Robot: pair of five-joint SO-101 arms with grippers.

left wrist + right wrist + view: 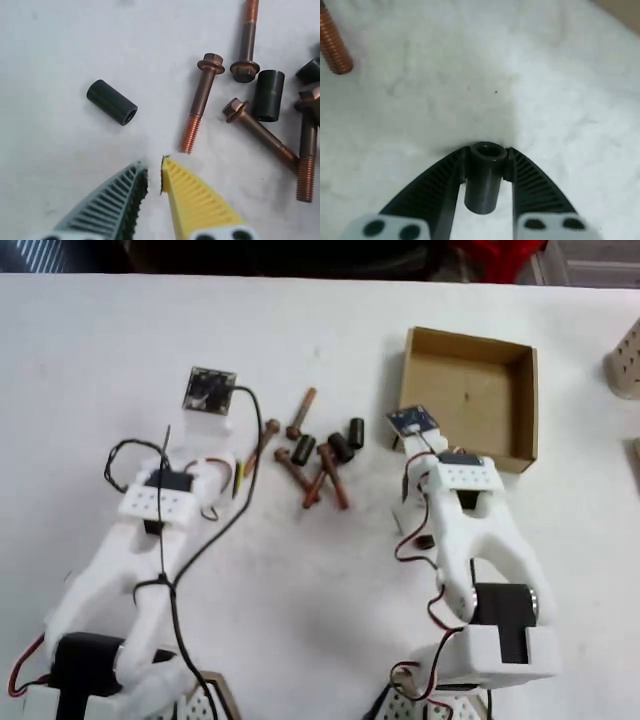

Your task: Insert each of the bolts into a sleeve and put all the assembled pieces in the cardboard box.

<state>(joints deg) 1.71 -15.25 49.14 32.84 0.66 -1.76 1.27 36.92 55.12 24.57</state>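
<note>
Right wrist view: right tool (pixel 486 152) clamps a black sleeve (pixel 482 185), bore outward, likely ready for insertion. Left tool (pixel 154 169), barely apart, empty, faces bolts (pixel 335 485) at high-view centre; cardboard box (pixel 470 395) upper right.

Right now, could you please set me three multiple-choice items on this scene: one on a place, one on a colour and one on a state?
1. Where does the cardboard box lie?
A. beside the left arm
B. just beyond the right arm
C. midway between the two arms

2. What colour are the bolts?
A. copper
B. silver
C. blue

3. How is the right claw?
A. open over a bolt
B. shut on a black sleeve
C. shut on nothing

Answers:
1 B: in the high view the box sits on the table just past that arm's wrist.
2 A: heads and threaded shanks alike are copper-brown.
3 B: its own wrist view shows both fingers pressed against the sleeve's sides.
</note>
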